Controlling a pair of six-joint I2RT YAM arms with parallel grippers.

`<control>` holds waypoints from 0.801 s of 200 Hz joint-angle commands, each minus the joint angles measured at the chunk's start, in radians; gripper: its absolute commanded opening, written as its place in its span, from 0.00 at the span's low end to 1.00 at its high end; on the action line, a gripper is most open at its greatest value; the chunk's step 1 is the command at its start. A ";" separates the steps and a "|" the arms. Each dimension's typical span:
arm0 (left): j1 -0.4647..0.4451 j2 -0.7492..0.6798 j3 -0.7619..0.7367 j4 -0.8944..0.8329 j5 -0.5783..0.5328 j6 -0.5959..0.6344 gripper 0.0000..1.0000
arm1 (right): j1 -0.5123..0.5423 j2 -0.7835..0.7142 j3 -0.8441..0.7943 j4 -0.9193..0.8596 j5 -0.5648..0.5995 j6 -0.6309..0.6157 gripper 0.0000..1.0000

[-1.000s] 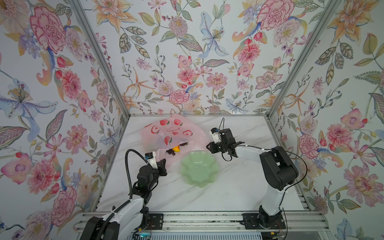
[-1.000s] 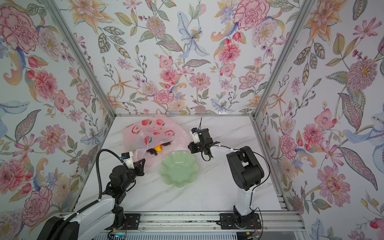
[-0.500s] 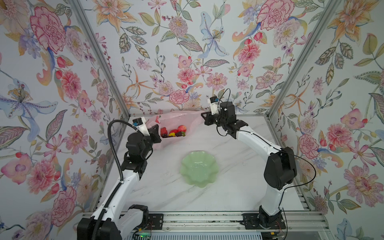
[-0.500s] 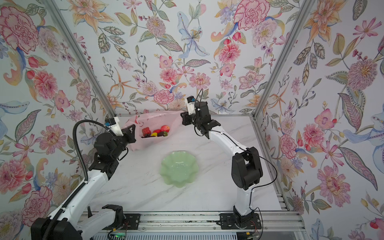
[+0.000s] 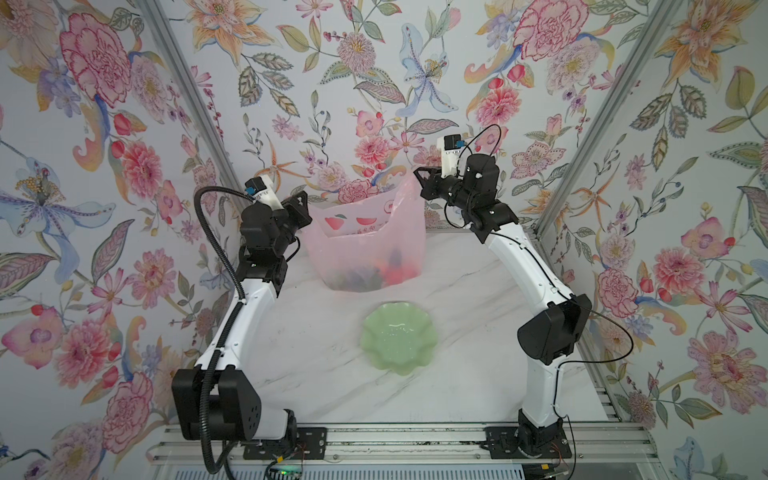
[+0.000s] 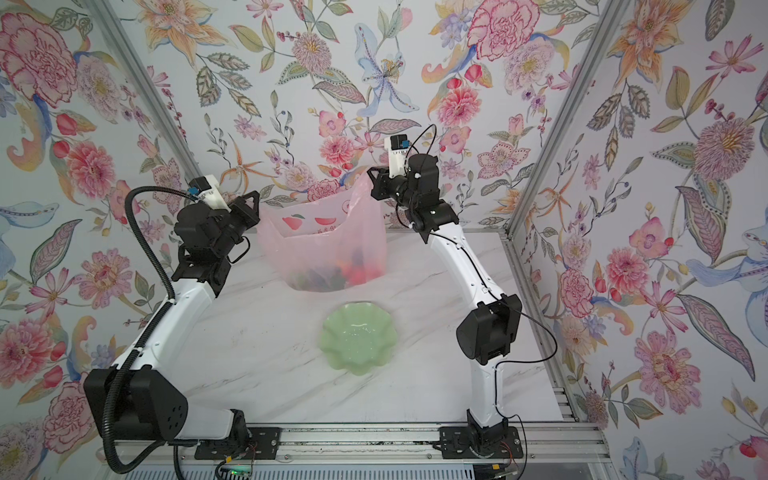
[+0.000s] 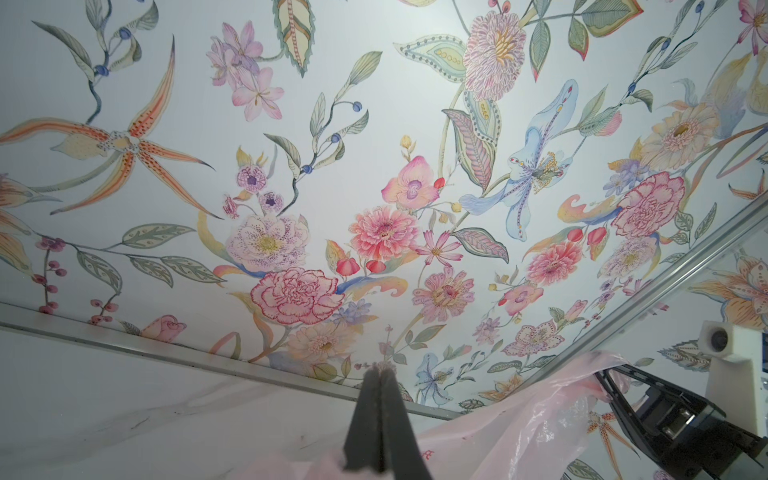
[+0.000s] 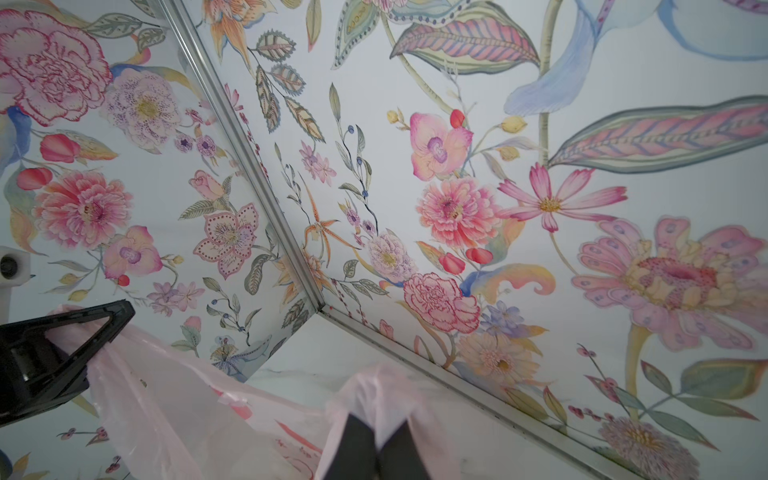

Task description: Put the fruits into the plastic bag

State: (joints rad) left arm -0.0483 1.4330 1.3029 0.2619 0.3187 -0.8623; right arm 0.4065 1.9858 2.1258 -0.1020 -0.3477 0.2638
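Marble table [image 5: 316,374], floral walls. In both top views the plastic bag [image 5: 365,245] is strung between the two arms at the back with its mouth stretched wide. The fruits [image 5: 374,270] are pooled at its bottom, and the green scalloped plate [image 5: 397,340] in front is bare.

Left wrist: left fingers [image 7: 365,424] clenched on the bag's edge.

Right wrist: right fingers [image 8: 357,449] clenched on bag film draped over them.

Probably hoisted so the load settles.

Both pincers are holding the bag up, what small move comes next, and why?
Probably open left pincer and right pincer together so the bag settles on the table: fruits lie in its bottom, the plate is bare, both pincers grip its top.
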 commanded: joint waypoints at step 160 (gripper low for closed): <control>-0.146 -0.234 0.028 -0.395 -0.313 0.433 0.99 | -0.152 -0.572 -0.676 0.091 -0.074 0.124 0.94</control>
State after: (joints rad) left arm -0.1913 1.3025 1.3258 -0.0372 0.1478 -0.5491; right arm 0.2672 1.4857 1.5215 0.0345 -0.4068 0.3763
